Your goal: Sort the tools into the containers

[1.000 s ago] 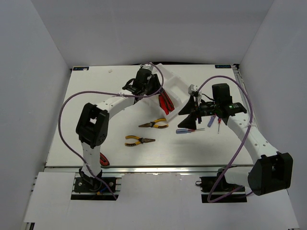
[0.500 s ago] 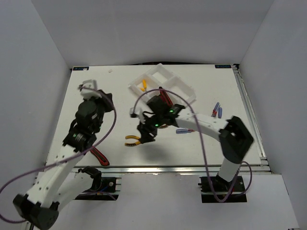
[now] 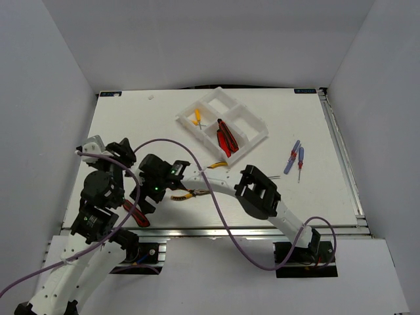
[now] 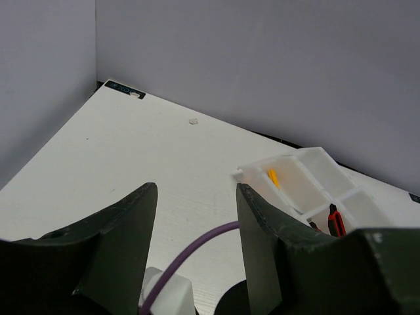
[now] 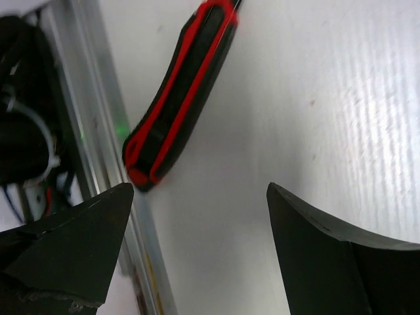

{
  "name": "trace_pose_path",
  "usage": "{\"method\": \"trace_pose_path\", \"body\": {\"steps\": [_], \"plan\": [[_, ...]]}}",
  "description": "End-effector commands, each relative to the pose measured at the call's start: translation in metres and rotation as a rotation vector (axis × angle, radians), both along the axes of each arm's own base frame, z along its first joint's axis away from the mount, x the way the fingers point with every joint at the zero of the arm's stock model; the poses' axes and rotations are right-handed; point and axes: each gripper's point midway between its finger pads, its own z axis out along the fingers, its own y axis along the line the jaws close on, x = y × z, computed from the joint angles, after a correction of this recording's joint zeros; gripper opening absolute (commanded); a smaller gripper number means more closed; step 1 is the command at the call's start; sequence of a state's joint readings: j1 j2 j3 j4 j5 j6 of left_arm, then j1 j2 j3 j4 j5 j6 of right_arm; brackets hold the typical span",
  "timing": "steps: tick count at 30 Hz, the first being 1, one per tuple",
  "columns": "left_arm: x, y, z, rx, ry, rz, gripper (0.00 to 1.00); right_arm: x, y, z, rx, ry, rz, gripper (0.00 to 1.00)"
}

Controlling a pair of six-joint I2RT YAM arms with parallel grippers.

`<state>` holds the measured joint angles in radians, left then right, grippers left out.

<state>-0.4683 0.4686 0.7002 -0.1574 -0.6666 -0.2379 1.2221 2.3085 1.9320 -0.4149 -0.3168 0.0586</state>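
The white four-compartment tray [image 3: 251,122] sits at the back centre, holding a tiny yellow-handled tool [image 3: 197,117] and a red-and-black utility knife [image 3: 226,136]. A second utility knife [image 3: 136,214] lies by the front left edge. My right gripper [image 3: 143,199] hangs open just above and beside it; in the right wrist view the knife [image 5: 180,98] lies ahead of the open gripper [image 5: 200,190]. Two yellow pliers [image 3: 218,165] [image 3: 186,194] are partly hidden by the right arm. Two screwdrivers [image 3: 293,157] lie at the right. My left gripper [image 3: 121,152] is open and empty at the near left [image 4: 197,190], facing the tray [image 4: 308,184].
The right arm stretches across the front middle of the table, its purple cable [image 3: 190,146] arching over it. The cable also crosses between the left fingers [image 4: 197,246]. A metal rail [image 5: 79,118] runs along the table's front edge beside the knife.
The left arm pulled back from the tray to the near left. The right arm swung from the right side across to the front left, over the knife. The tray is now uncovered.
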Motion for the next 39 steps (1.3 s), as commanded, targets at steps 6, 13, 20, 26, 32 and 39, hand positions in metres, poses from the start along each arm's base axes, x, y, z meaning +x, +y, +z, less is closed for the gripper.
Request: {"method": "trace_pose_path", "body": {"steps": [6, 13, 20, 26, 32, 39], "plan": [[-0.004, 0.004, -0.002, 0.022, 0.003, 0.011, 0.63, 0.005, 0.063, 0.02, 0.104, -0.077, -0.192, 0.89], [-0.013, 0.013, 0.005, 0.005, -0.031, 0.035, 0.63, -0.004, 0.07, -0.007, 0.079, -0.127, -0.21, 0.89], [-0.02, 0.018, 0.009, -0.006, -0.055, 0.045, 0.63, -0.008, 0.069, -0.026, 0.048, -0.28, -0.196, 0.89], [-0.02, 0.019, 0.008, -0.005, -0.052, 0.049, 0.64, -0.01, 0.054, -0.049, -0.015, -0.332, -0.172, 0.87], [-0.021, 0.021, 0.009, -0.008, -0.053, 0.056, 0.64, -0.006, 0.032, -0.071, -0.075, -0.36, -0.157, 0.81], [-0.021, 0.02, 0.008, -0.008, -0.049, 0.058, 0.64, 0.019, 0.009, -0.063, -0.067, -0.432, -0.193, 0.6]]}}
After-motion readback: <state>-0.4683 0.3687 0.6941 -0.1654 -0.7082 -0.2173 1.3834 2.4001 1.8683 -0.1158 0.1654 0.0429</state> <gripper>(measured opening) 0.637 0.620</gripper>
